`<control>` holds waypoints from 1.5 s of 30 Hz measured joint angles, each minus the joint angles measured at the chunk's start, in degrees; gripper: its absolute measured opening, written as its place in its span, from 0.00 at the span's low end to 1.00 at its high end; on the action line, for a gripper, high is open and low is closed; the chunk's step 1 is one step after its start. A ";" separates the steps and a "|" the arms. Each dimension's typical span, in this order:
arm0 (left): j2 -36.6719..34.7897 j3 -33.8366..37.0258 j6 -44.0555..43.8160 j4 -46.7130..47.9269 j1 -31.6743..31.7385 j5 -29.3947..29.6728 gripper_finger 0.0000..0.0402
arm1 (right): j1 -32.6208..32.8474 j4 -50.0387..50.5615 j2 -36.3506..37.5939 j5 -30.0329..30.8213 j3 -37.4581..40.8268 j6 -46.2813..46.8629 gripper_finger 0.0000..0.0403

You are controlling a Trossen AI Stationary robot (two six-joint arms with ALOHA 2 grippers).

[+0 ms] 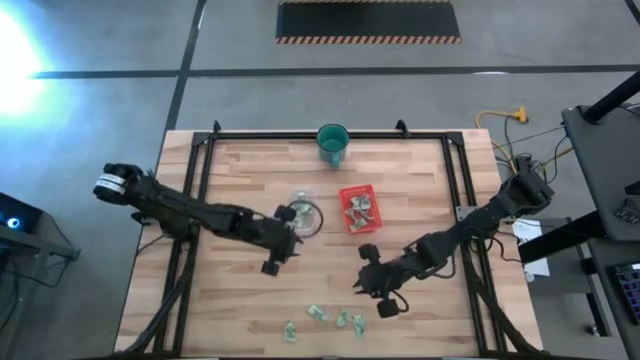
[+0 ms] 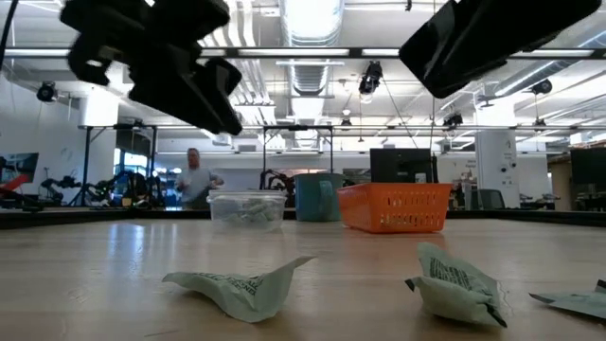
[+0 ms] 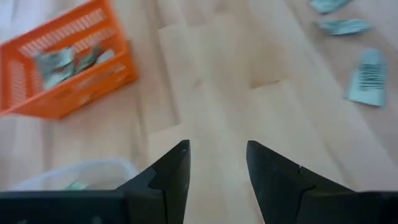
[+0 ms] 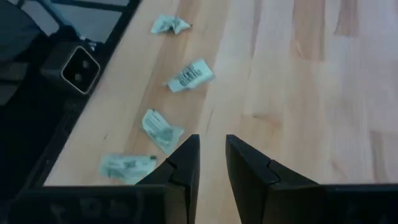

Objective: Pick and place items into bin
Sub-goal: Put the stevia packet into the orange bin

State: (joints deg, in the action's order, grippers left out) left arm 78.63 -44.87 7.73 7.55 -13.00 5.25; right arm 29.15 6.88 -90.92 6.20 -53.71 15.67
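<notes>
table (image 1: 240, 290) bare wood | orange bin (image 1: 359, 209) mid-table, partly filled | left gripper (image 1: 272, 257) beside bin, half open, empty | right gripper (image 1: 372, 297) nearly closed, empty, between bin and packets (image 1: 340, 320) at near edge | I'd open wider, drop straight onto one packet

Teal cup (image 1: 333, 143) beside perhaps plastic tub (image 1: 303, 215)

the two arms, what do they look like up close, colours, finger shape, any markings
Both arms are dark, jointed links. The left arm has a white ring with dark markings near its base. The left gripper and right gripper each have two flat black fingers tapering to angled tips.
</notes>
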 joint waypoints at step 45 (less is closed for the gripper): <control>-2.49 -0.08 -4.63 0.57 -7.74 3.18 0.35 | 0.07 -22.36 -19.93 -9.10 0.33 2.19 0.44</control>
State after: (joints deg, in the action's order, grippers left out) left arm 76.14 -44.95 3.10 8.11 -20.74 8.43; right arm 29.21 -15.48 -110.85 -2.90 -53.37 17.86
